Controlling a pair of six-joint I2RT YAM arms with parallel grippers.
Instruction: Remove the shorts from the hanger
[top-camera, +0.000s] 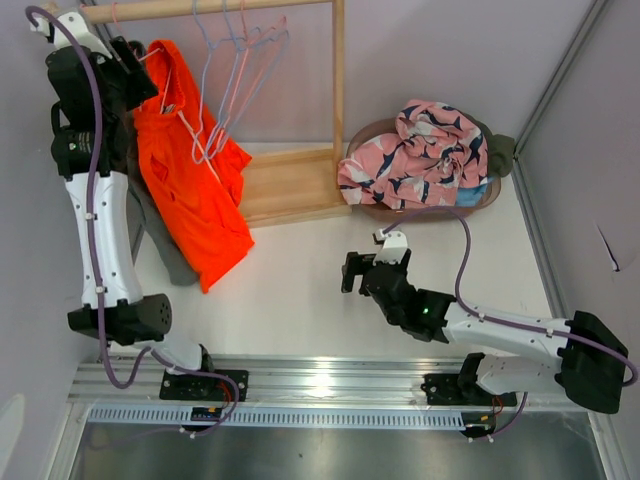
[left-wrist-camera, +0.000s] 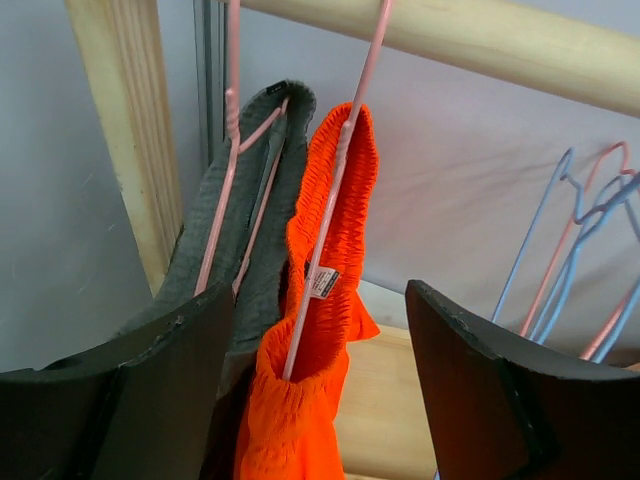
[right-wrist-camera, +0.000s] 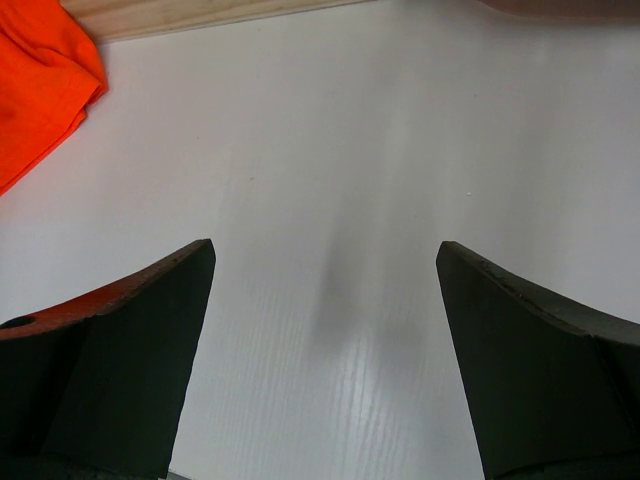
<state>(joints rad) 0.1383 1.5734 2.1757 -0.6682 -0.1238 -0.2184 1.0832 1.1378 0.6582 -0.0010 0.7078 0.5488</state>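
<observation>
The left pincer (top-camera: 128, 68), raised to the top of the wooden rack (top-camera: 290, 185), stands wide open and grips nothing. In the left wrist view its dark fingers (left-wrist-camera: 150, 380) spread to either side of the orange shorts (left-wrist-camera: 330, 230), whose gathered waistband hangs on a pink hanger (left-wrist-camera: 338, 190) from the rail (left-wrist-camera: 500, 40). Just beside them, on a second pink hanger (left-wrist-camera: 215, 220), hang the grey shorts (left-wrist-camera: 262, 190), pressed against the orange pair. Whether the near finger touches the grey cloth cannot be told.

From above, the orange shorts (top-camera: 195, 190) drape down over the rack's foot to the table (top-camera: 300, 300), the grey pair (top-camera: 165, 250) showing behind them next to the left arm. Several empty hangers (top-camera: 235, 70), blue and pink, crowd the rail further right.

The pink floral shorts (top-camera: 420, 150) lie heaped in a basket (top-camera: 362, 135) at the table's far right, a dark olive pair (top-camera: 500, 150) and a strip of light blue (top-camera: 476, 192) showing at their edge.

The right pincer (top-camera: 365, 264) sits low over bare table, well apart from the rack, its jaws wide apart and holding nothing.
</observation>
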